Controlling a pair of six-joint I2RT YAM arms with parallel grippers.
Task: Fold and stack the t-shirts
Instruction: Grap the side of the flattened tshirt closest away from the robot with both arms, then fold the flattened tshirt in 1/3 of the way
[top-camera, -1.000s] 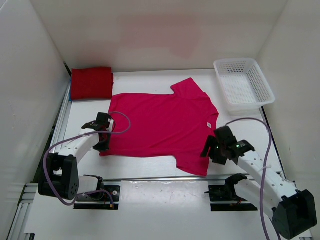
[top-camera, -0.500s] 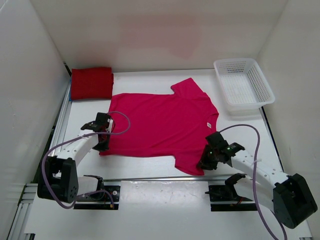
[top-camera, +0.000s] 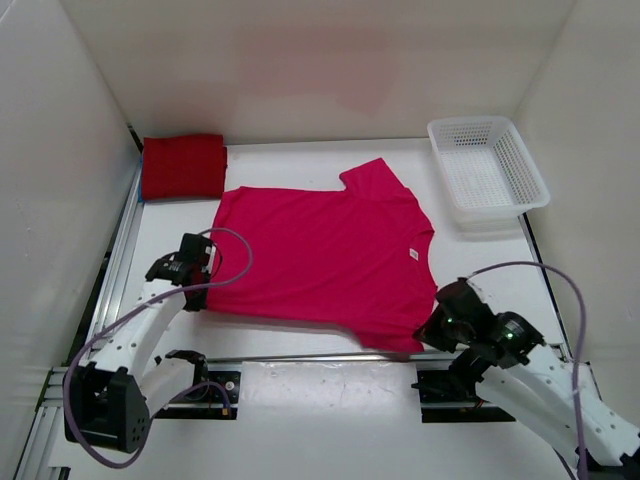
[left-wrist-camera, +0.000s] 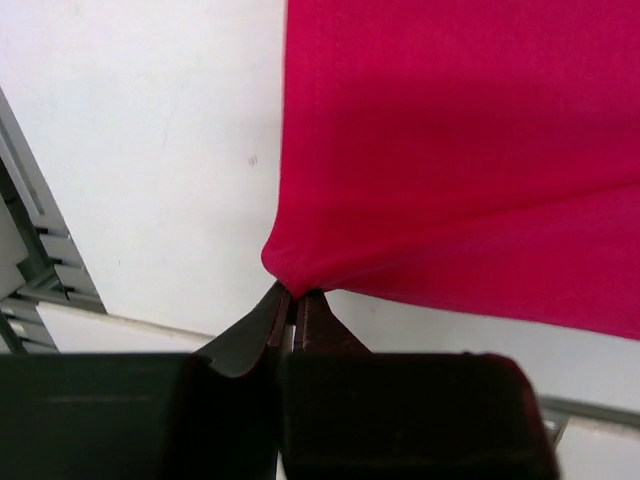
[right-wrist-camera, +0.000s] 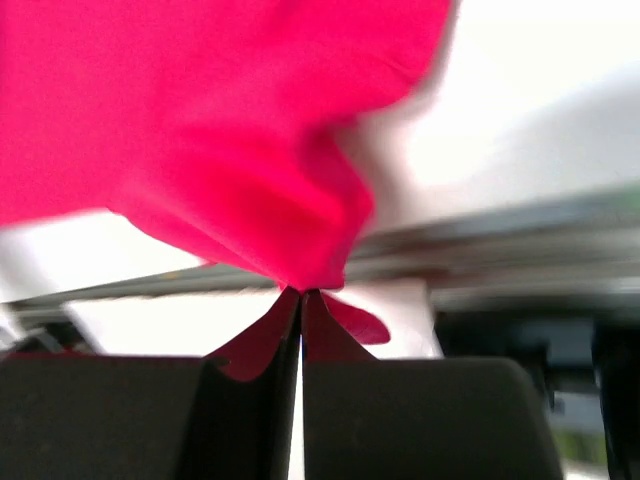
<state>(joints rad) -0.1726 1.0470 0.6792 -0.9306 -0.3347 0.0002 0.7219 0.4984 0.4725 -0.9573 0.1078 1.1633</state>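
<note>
A bright pink-magenta t-shirt lies spread flat in the middle of the table. My left gripper is shut on its near left corner, and the cloth is bunched at the fingertips. My right gripper is shut on the near right sleeve, which is lifted and gathered into folds. A dark red t-shirt lies folded at the far left corner. A blue edge shows under it.
A white plastic mesh basket stands at the far right. Metal rails run along the table's near edge, just under both grippers. White walls close in the table on three sides.
The right gripper has closed on the near sleeve and pulled back toward the near edge. The left gripper, still shut, has drawn its corner nearer and leftward, so the shirt has shifted.
</note>
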